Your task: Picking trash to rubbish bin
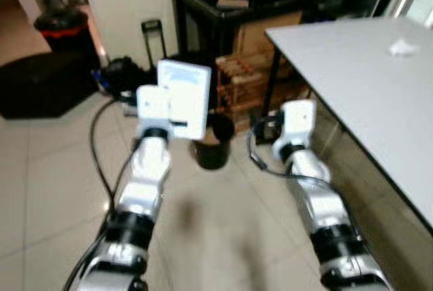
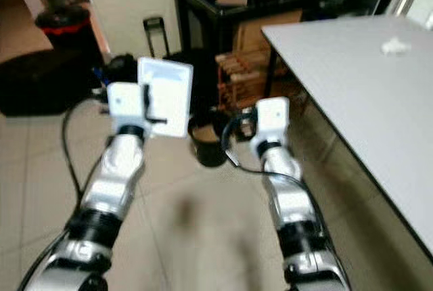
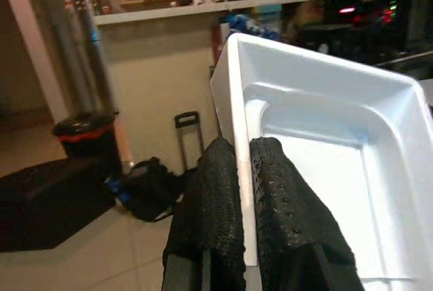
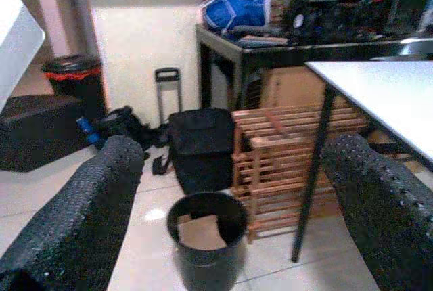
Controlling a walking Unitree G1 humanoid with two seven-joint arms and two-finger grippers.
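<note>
left gripper (image 3: 245, 169): pinched shut on the rim of a white foam tray (image 1: 184, 98), held upright above the floor.
right gripper (image 4: 230, 189): fingers spread wide, empty.
bin (image 4: 206, 237): small black bin on the floor just ahead, cardboard already inside.
step: carry the tray over the bin's mouth, tilt it to fit, then release.
surface: pale floor tiles (image 1: 47, 169); grey table (image 1: 365, 81) on the right with a white scrap (image 1: 402, 48).

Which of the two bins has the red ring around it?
The far rubbish bin by the wall has a red band below its lid. The near open bin, on the floor ahead of the grippers, is plain black.
</note>
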